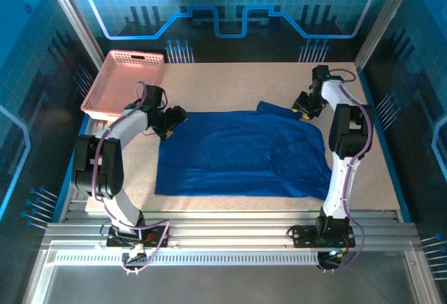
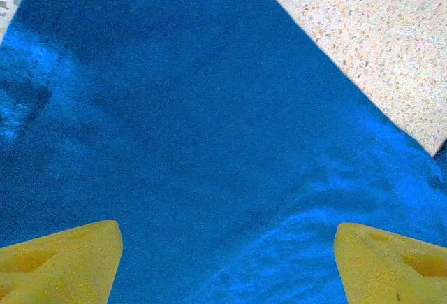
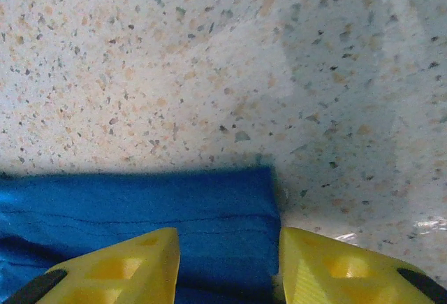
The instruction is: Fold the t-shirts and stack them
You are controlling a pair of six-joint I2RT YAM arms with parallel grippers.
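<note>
While the blue t-shirt [image 1: 237,154] lies spread flat mid-worktop [image 1: 230,80], left tool [image 1: 172,124] sits wide open at its left edge, right tool [image 1: 304,107] half-open, fingers [image 3: 140,262] either side of the far-right sleeve [image 3: 174,199], cloth flat between.

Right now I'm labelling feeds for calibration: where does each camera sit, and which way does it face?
Top external: above and behind the bases, looking down on the table, blue t-shirt, left gripper and right gripper.
Left wrist: on the left arm, facing down at blue cloth; its yellow fingers show.
Right wrist: on the right arm, facing the t-shirt's hemmed edge and bare table; yellow fingers show.
All three share the t-shirt and table.
</note>
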